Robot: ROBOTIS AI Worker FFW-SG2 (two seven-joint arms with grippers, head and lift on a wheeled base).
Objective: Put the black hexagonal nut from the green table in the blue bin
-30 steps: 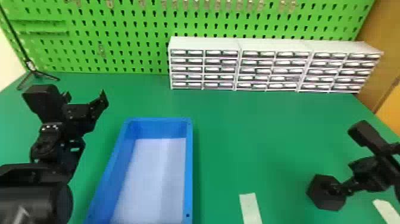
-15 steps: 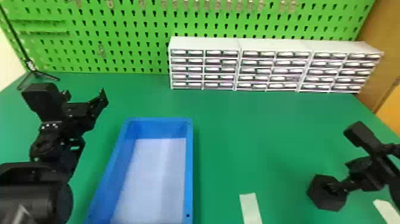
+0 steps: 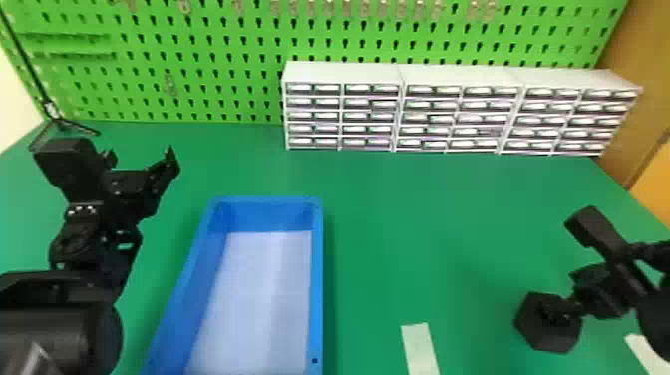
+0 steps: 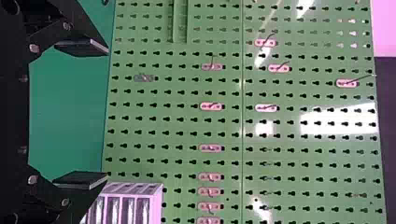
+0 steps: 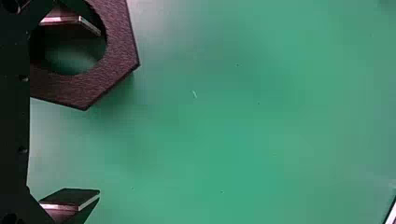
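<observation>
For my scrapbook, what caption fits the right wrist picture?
Black hexagonal nut, one of the right arm's open fingers at its hole.

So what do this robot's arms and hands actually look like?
The left arm and right arm are black. The left one has a smooth, rounded section and a row of small white marks farther along. The left gripper and right gripper are black too, each with two flat fingers.

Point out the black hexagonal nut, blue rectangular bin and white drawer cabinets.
Black hexagonal nut [image 5: 88, 88], right wrist view: face beside its hole.
Blue rectangular bin [image 3: 317, 279], head view: right-hand rim.
White drawer cabinets [image 3: 463, 75], head view: middle cabinet's top.
</observation>
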